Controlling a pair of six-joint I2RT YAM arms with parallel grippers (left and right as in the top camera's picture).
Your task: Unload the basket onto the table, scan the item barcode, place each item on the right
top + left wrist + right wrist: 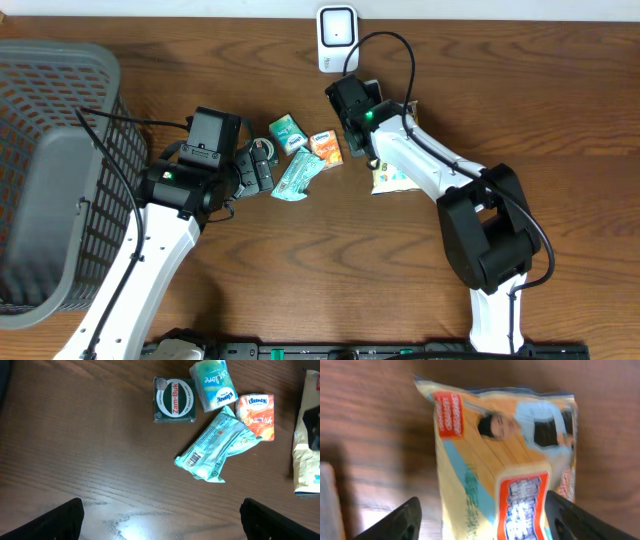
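Observation:
A yellow snack bag [490, 450] with a red and blue label fills the right wrist view. My right gripper [482, 520] stands open around its near end; the left finger is apart from it and the right finger is at its edge. From overhead, the bag [390, 178] shows partly under the right arm, with that gripper [358, 145] beside it. The white scanner [337, 35] stands at the table's far edge. My left gripper [160, 522] is open over bare wood, near a teal packet [215, 447] whose barcode faces up.
A green Zam-Buk box [174, 400], a teal tissue pack [214, 377] and an orange Kleenex pack [256, 416] lie close together by the teal packet [297, 178]. A large grey basket [70, 50] fills the table's left side beside the left arm.

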